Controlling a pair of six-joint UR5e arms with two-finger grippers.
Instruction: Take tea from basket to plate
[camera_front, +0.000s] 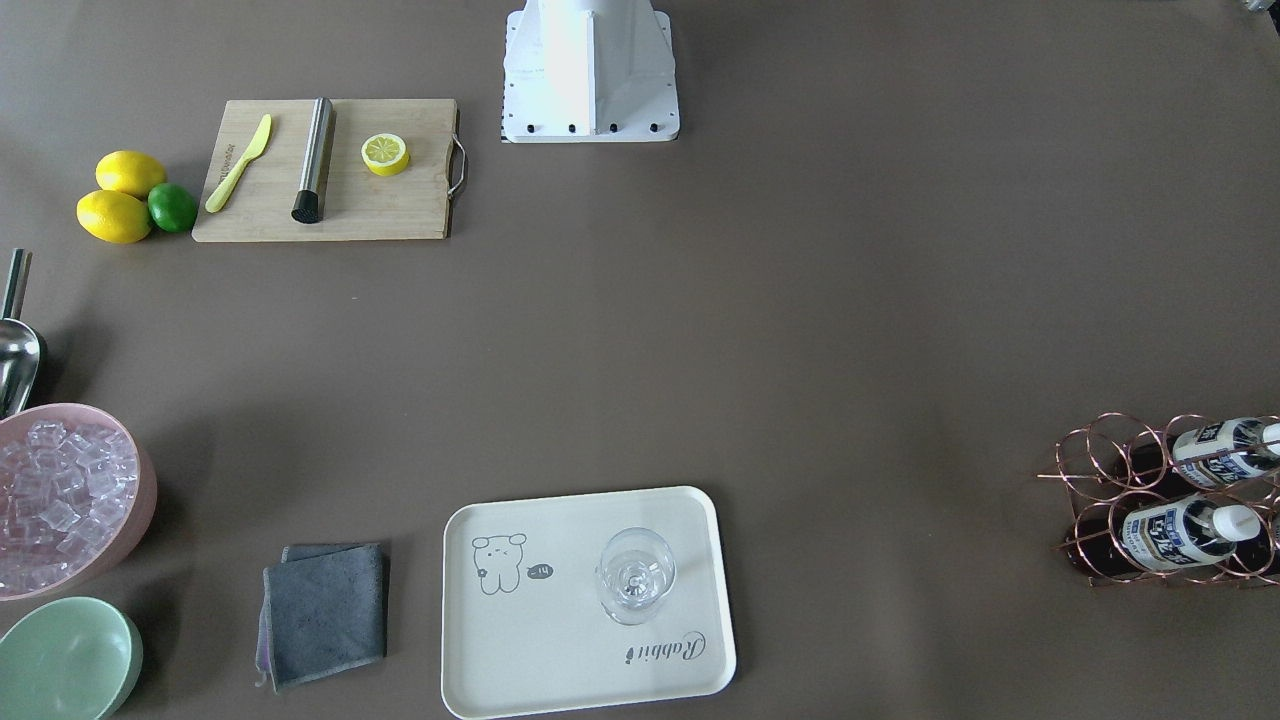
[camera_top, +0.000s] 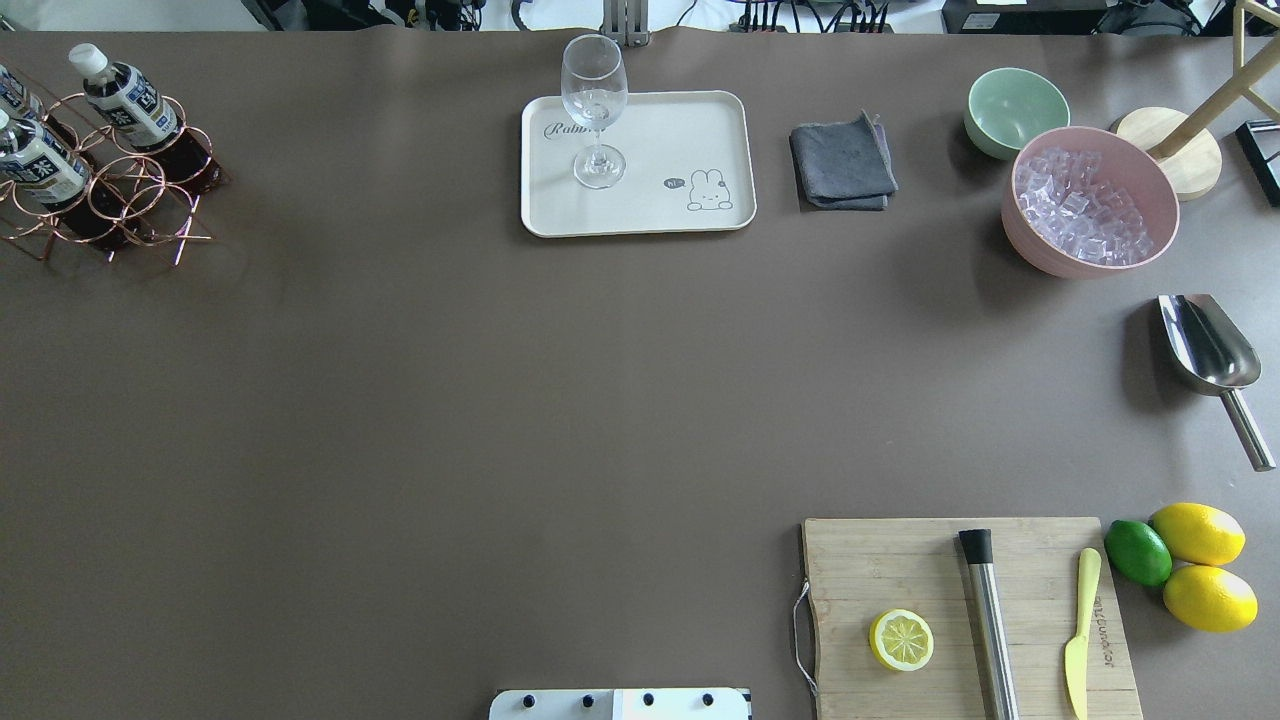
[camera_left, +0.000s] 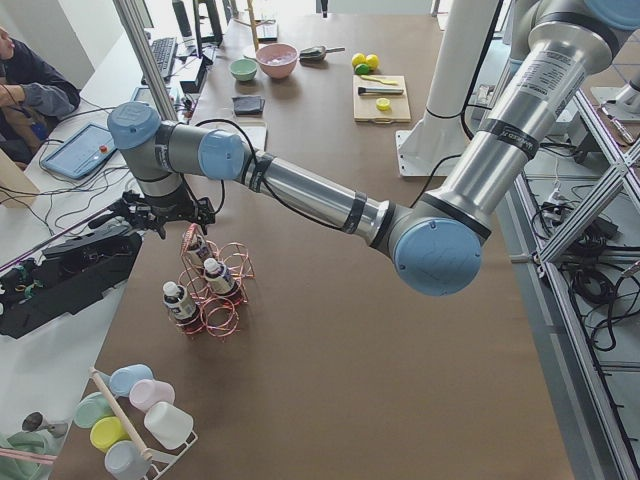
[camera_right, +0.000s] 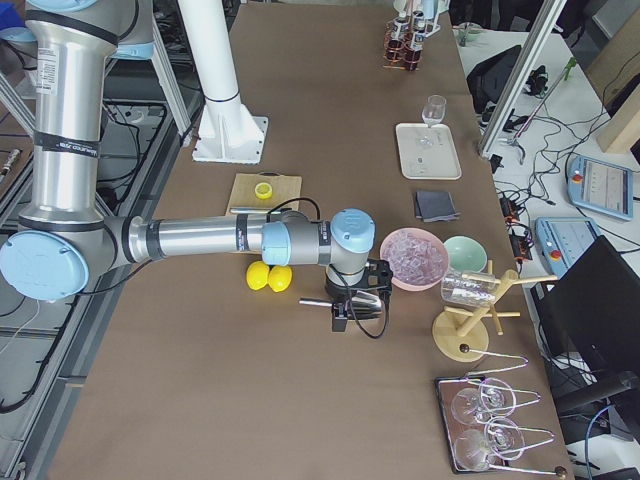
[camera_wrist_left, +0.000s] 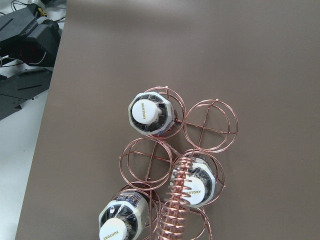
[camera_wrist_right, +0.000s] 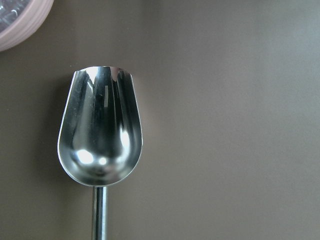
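Note:
Three tea bottles with white caps stand in the rose-gold wire basket (camera_top: 150, 215) at the table's left end: one (camera_top: 125, 100), another (camera_top: 40, 165), the third at the view's edge. From straight above, the left wrist view shows the caps (camera_wrist_left: 145, 112) (camera_wrist_left: 192, 187) and the coiled handle (camera_wrist_left: 175, 210). The cream plate (camera_top: 690, 130) (camera_front: 560, 650) lies at the far middle and bears a wine glass (camera_top: 594, 110). My left gripper (camera_left: 160, 215) hovers over the basket (camera_left: 215, 300); it is open, but I cannot tell whether its fingers are moving. My right gripper (camera_right: 358, 312) hangs over a metal scoop (camera_wrist_right: 100, 130); it is open.
A grey cloth (camera_top: 843, 162), a green bowl (camera_top: 1015, 110) and a pink bowl of ice (camera_top: 1090, 205) lie right of the plate. A cutting board (camera_top: 960, 620) with a lemon half, a steel muddler and a knife is near right, beside lemons and a lime (camera_top: 1138, 552).

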